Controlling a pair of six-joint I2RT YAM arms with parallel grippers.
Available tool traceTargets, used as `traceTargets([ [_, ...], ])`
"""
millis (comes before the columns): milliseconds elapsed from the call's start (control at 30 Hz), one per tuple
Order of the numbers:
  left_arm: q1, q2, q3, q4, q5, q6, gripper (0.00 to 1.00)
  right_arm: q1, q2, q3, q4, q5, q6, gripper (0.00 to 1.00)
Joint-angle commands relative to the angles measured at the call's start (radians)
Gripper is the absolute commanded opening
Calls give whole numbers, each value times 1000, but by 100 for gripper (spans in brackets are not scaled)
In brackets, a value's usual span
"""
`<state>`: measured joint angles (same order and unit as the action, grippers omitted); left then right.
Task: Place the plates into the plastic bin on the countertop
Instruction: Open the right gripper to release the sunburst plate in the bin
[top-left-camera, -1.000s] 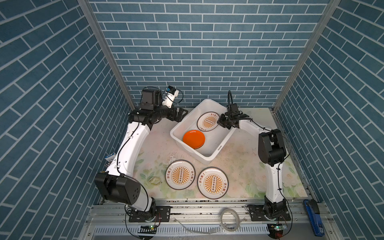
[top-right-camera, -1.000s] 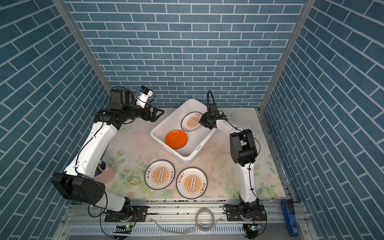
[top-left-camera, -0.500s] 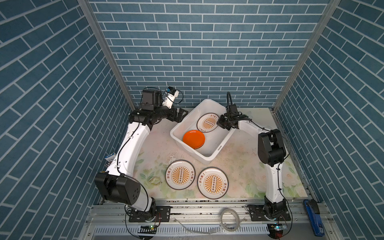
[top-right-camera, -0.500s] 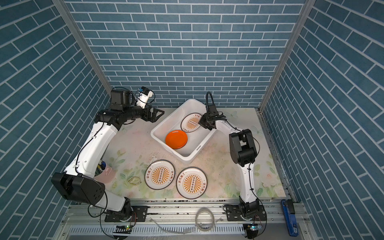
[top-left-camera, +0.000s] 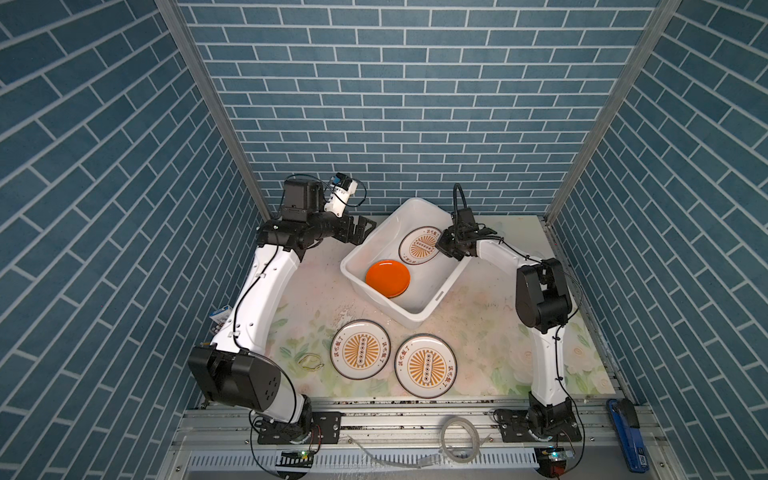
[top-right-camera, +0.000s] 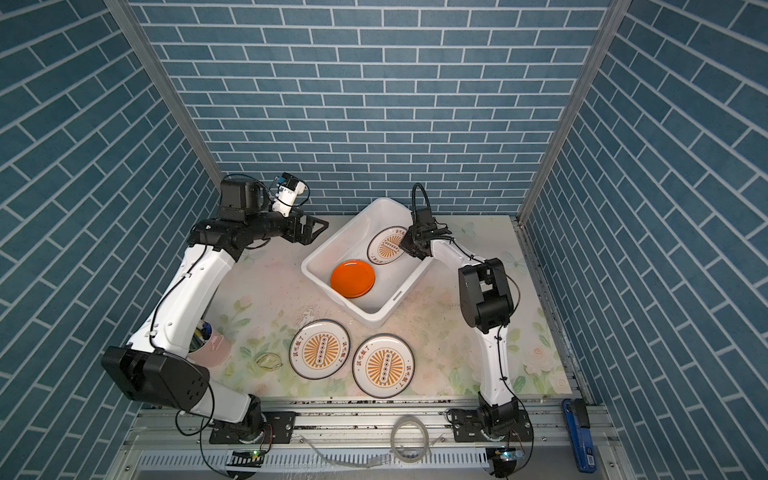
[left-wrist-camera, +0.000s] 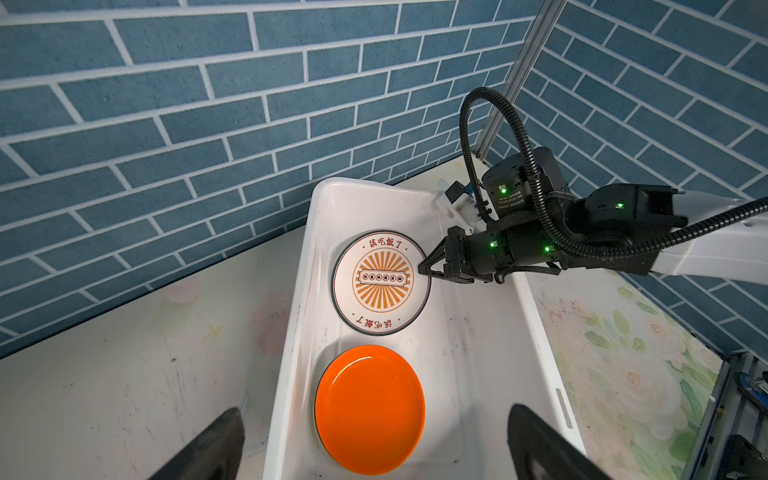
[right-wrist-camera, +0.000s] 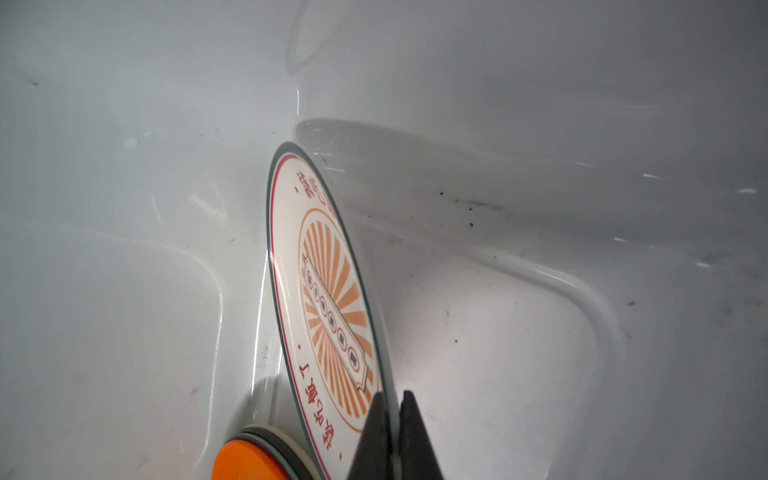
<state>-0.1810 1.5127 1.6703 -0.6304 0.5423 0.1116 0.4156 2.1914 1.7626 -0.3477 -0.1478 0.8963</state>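
On the far left of the countertop I note a pink cup tucked beside my left arm's lower link, with a loose rubber band lying near the left of the two sunburst plates.

My left gripper hangs outside the bin's left rim, jaws spread wide and holding nothing; in the left wrist view its two dark fingers stand well apart at the frame's lower edge.

Two sunburst plates lie flat on the countertop in front of the bin: one to the left, the other just beside it on the right, rims close. I cannot tell whether they touch.

The plastic bin sits skewed near the back wall. Inside, an orange plate rests at the nearer end, on top of other plates whose grey and pale rims show beneath it in the right wrist view.

At the bin's far end, a third sunburst plate is tilted, face toward the left. My right gripper reaches in over the right wall and is clamped on this plate's dark rim; the right wrist view shows the fingertips pinching the edge. The plate's far edge lies close to the bin's inner wall; contact there is unclear.

A blue tool lies on the frame at far right.
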Motion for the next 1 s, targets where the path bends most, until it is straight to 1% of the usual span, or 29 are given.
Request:
traceTargets([
  [0,3,-25,-12,13,8,-6,100,-1,-10,44,-15,35,50,0],
  [100,3,-29,-18,9,7,-4,100,-6,-5,65,-28,27,56,1],
  [133,3,-30,-18,10,6,-4,100,-6,25,72,-31,24,58,2],
  [500,3,-34,-26,9,4,-3,99,-11,46,71,-28,9,84,7],
  [600,4,-34,-29,10,4,-3,100,-11,44,64,-30,14,85,10],
  [967,3,-31,-30,11,4,-2,100,-14,61,66,-26,1,96,13],
])
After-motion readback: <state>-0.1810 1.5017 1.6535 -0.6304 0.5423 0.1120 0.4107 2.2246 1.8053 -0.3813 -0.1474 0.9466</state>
